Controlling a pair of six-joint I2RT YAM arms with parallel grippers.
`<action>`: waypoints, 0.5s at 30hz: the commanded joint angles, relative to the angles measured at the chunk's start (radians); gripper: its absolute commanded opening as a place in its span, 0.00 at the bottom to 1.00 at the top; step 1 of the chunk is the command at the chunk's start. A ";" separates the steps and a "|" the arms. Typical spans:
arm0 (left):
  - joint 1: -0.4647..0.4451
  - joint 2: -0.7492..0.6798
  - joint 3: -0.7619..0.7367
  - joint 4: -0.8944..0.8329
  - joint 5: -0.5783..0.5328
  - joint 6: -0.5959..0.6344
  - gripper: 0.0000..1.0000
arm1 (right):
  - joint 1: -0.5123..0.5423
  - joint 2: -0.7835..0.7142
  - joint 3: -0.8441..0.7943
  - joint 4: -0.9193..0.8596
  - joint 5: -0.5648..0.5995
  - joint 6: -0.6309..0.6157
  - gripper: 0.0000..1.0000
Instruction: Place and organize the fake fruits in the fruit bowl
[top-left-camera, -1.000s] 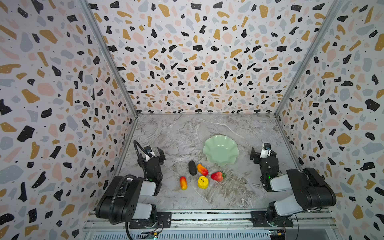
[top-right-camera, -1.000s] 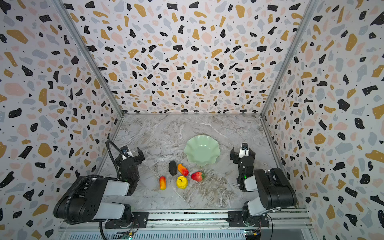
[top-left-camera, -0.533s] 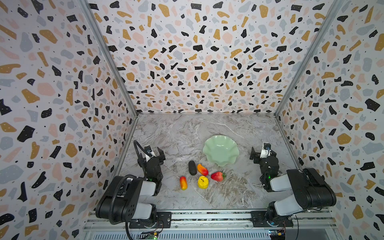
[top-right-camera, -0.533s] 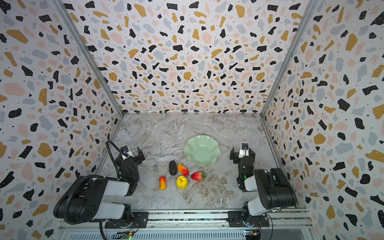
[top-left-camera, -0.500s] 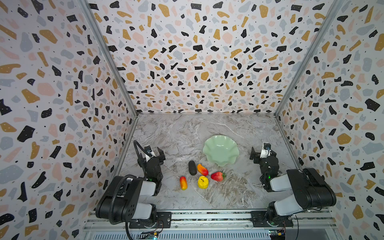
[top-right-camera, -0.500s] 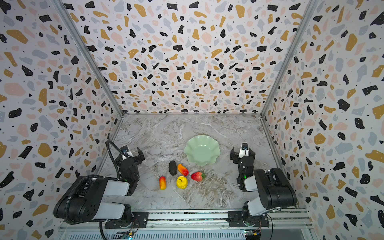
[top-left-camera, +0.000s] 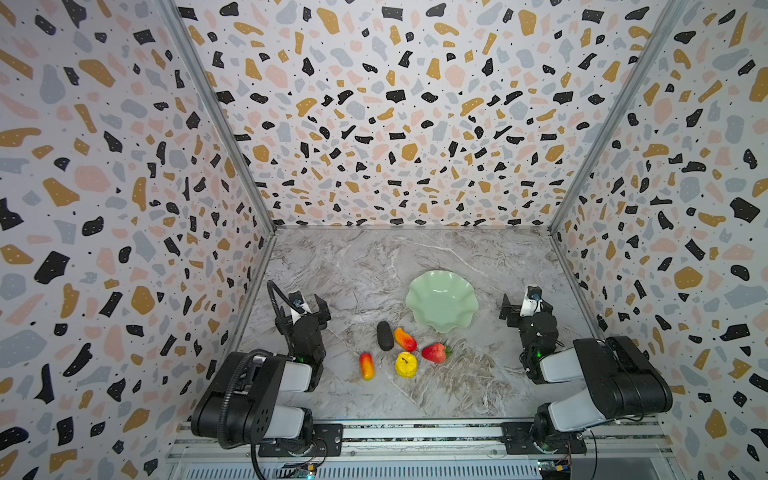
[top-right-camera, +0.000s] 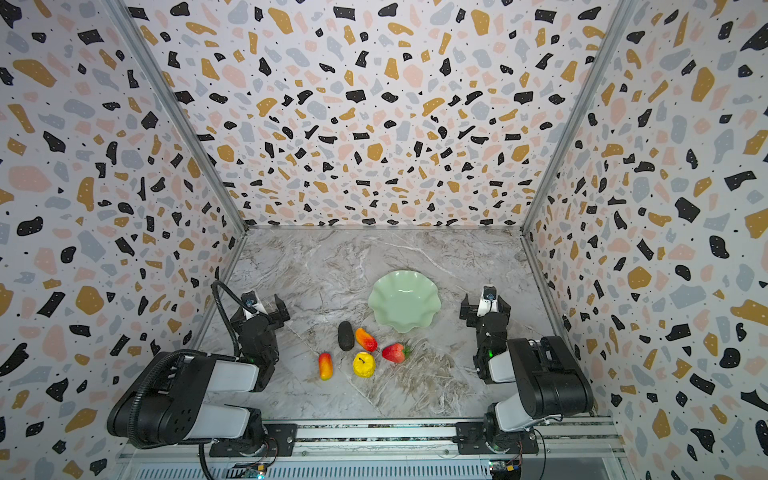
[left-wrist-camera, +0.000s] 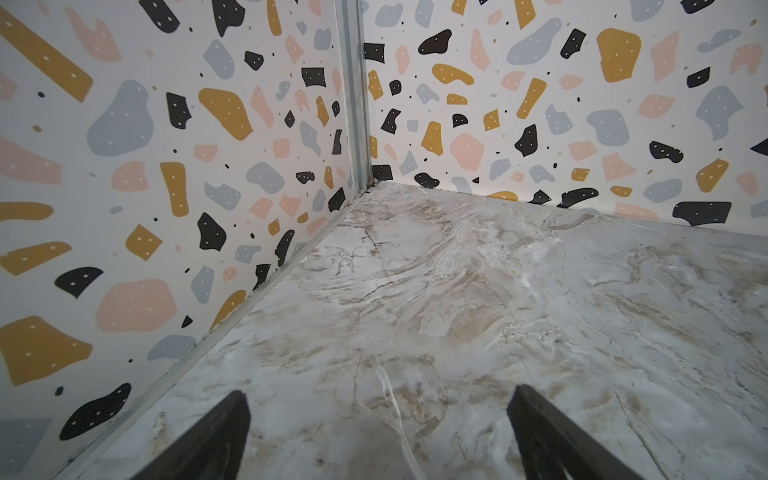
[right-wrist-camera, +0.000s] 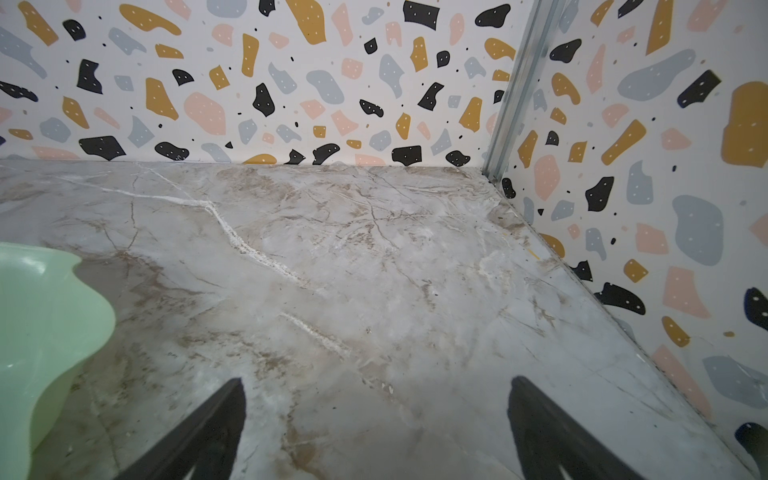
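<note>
The pale green fruit bowl stands empty right of centre on the marble floor; its rim also shows in the right wrist view. In front of it, outside the bowl, lie the fake fruits: a dark oval, a red-orange one, a strawberry, a lumpy yellow one and a second red-orange one. My left gripper rests open at the left, well clear of the fruits. My right gripper is open beside the bowl, holding nothing.
Terrazzo-patterned walls close in the back and both sides. A metal rail runs along the front edge, carrying both arm bases. Bare marble floor lies behind the bowl and fruits.
</note>
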 joint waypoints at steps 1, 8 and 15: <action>0.004 -0.009 0.007 0.036 -0.002 0.010 1.00 | 0.004 -0.012 0.022 0.011 0.013 0.002 0.99; 0.004 -0.009 0.010 0.032 -0.001 0.009 1.00 | 0.005 -0.012 0.022 0.010 0.013 0.002 0.99; 0.002 -0.036 0.006 0.049 -0.024 0.013 1.00 | 0.009 -0.019 0.015 0.027 0.024 0.000 0.99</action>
